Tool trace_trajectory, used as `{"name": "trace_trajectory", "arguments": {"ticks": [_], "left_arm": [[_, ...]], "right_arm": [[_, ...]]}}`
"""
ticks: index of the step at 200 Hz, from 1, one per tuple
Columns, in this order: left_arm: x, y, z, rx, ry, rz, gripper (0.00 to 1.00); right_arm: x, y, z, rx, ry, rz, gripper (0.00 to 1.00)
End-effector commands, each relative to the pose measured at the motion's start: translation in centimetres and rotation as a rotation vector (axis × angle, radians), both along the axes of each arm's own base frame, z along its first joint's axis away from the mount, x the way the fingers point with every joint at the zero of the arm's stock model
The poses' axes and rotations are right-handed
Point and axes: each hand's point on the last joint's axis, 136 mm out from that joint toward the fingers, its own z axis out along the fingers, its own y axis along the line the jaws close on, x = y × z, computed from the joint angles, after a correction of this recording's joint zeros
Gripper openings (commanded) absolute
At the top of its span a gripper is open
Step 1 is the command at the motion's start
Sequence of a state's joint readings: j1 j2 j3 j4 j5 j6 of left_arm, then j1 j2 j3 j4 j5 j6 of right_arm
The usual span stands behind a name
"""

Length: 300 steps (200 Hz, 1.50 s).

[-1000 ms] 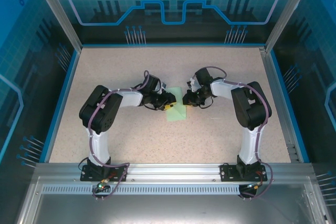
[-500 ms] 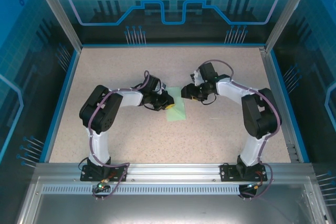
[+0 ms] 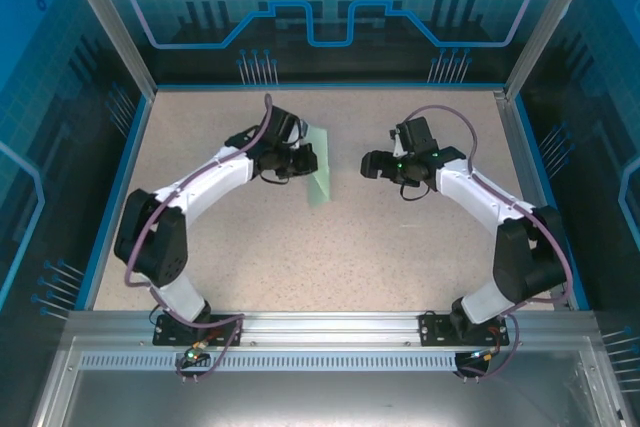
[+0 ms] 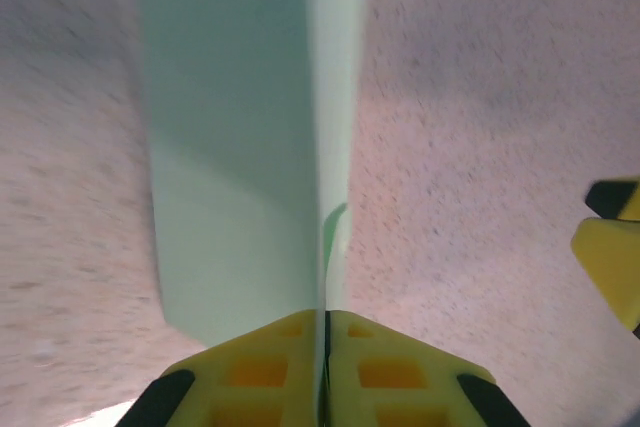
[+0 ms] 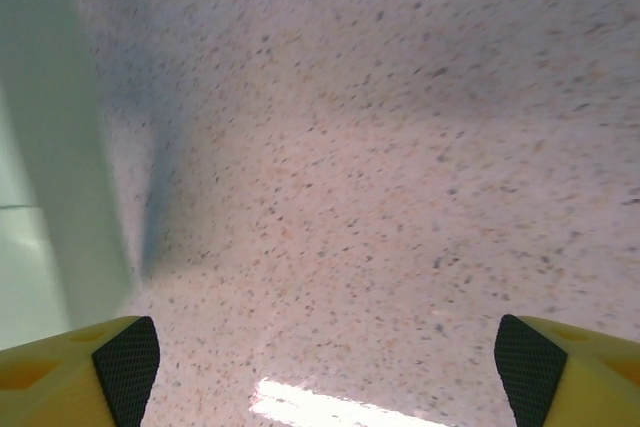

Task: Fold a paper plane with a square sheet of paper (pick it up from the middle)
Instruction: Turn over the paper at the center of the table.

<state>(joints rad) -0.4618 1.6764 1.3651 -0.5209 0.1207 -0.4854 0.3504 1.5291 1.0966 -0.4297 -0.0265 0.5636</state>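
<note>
Mid-fold, I judge: the left gripper [image 4: 325, 322] is clamped tight on the crease of the pale green paper sheet [image 4: 240, 147], held out over the speckled table [image 3: 420, 247] (narrow, doubled over, smooth), so the right gripper [image 5: 325, 357], wide open and empty nearby, stays clear while the left one moves the paper

One paper sheet [image 3: 320, 175]; two grippers: left gripper [image 3: 307, 159], right gripper [image 3: 367, 165].

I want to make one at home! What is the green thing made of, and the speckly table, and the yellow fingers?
Paper: thin, matte mint-green paper, it seems; it holds a sharp crease.
Table: a hard beige top with dark speckles, perhaps laminate or stone-look; a glare spot suggests slight gloss.
Fingers: yellow moulded plastic, probably, with square hollows and black pads.
</note>
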Motion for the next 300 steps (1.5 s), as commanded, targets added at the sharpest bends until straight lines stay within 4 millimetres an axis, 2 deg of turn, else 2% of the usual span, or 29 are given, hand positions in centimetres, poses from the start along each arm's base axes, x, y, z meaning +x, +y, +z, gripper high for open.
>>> {"name": "trace_trajectory", "arguments": {"ticks": [1, 24, 46, 71, 117, 141, 171, 215, 254, 300], "left_arm": [[-1.4, 4.9, 0.7, 0.384, -0.033, -0.002, 0.09], [-0.5, 6.4, 1.8, 0.594, -0.093, 0.001, 0.11], [0.6, 7.5, 1.4, 0.778, -0.106, 0.027, 0.11], [1.8, 8.4, -0.4, 0.949, -0.079, 0.076, 0.12], [2.2, 9.7, -5.1, 1.181, 0.037, 0.140, 0.13], [1.9, 8.8, -7.8, 1.198, 0.076, 0.117, 0.13], [1.4, 7.0, -9.3, 1.181, 0.096, 0.114, 0.15], [0.7, 3.9, -11.9, 1.050, 0.141, 0.078, 0.21], [0.1, 2.3, -13.5, 0.970, 0.183, 0.050, 0.28], [-0.7, 0.7, -14.1, 0.856, 0.219, 0.007, 0.37]], "right_arm": [[-0.6, -2.8, -0.6, -0.080, 0.017, -0.111, 0.91], [-0.8, -3.5, -0.6, -0.098, 0.025, -0.145, 0.91], [-1.0, -4.0, -0.7, -0.109, 0.028, -0.172, 0.91], [-1.4, -5.1, -0.7, -0.110, 0.030, -0.218, 0.91], [-1.9, -6.4, -1.3, -0.082, 0.054, -0.259, 0.92], [-2.1, -6.8, -1.6, -0.071, 0.069, -0.269, 0.92], [-2.1, -7.0, -1.9, -0.063, 0.082, -0.277, 0.92], [-2.0, -6.7, -2.7, -0.045, 0.114, -0.277, 0.91], [-2.0, -6.9, -2.7, -0.036, 0.121, -0.288, 0.91], [-1.9, -6.9, -2.6, -0.032, 0.123, -0.289, 0.91]]}}
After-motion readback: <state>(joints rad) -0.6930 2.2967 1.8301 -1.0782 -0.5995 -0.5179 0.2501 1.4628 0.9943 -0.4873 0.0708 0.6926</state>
